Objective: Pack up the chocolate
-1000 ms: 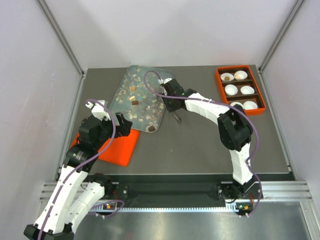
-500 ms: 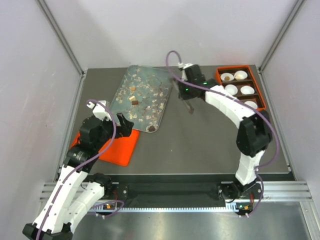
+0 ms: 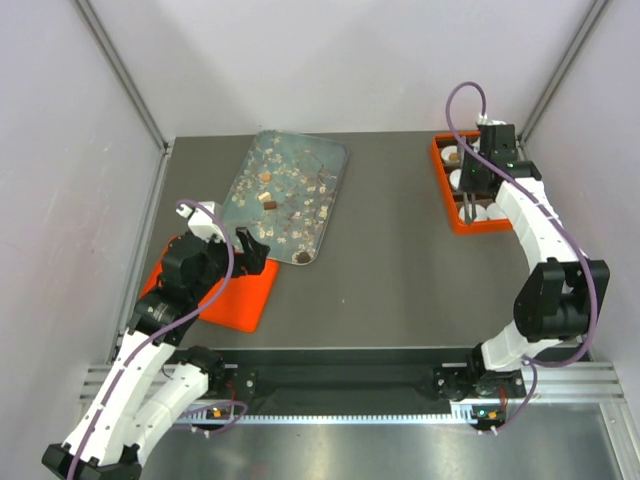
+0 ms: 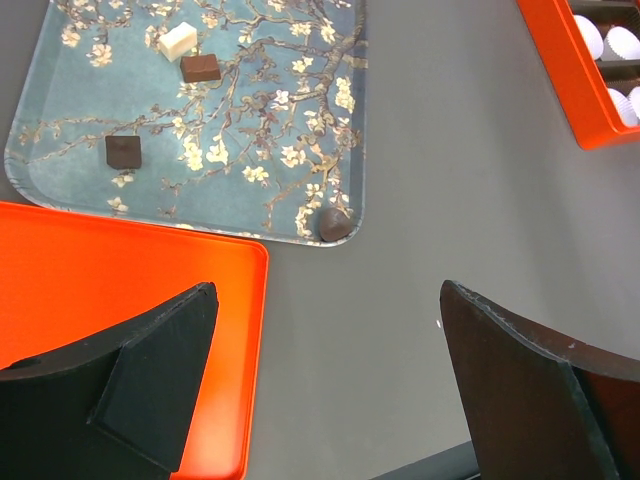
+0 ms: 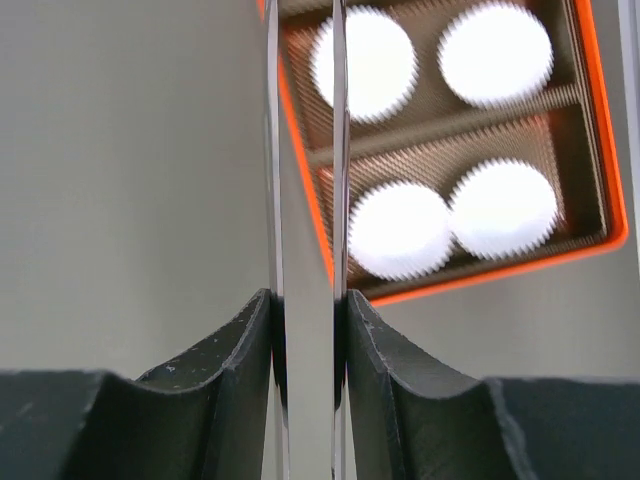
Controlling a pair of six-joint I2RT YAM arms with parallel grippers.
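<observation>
Chocolate pieces (image 3: 268, 204) lie scattered on the blue floral tray (image 3: 335, 152). The left wrist view shows a dark square (image 4: 123, 151), a brown block (image 4: 201, 68) and a round dark lump (image 4: 334, 224) at the tray's near corner. My right gripper (image 3: 472, 190) is shut on the thin metal tongs (image 5: 305, 200) above the left edge of the orange box (image 3: 447, 200). The tong tips are out of the wrist view, so anything in them is hidden. One cup at the box's far end holds a brown piece (image 3: 453, 156). My left gripper (image 4: 325, 330) hangs open and empty.
White paper cups (image 5: 398, 228) fill the orange box's compartments (image 5: 500, 268). An orange lid (image 4: 100, 270) lies flat under my left gripper (image 3: 245, 250), next to the tray's near edge. Grey walls with metal posts close in the table on three sides.
My right arm has swung from the tray across the table to the orange box, carrying the tongs. The left arm has stayed put.
</observation>
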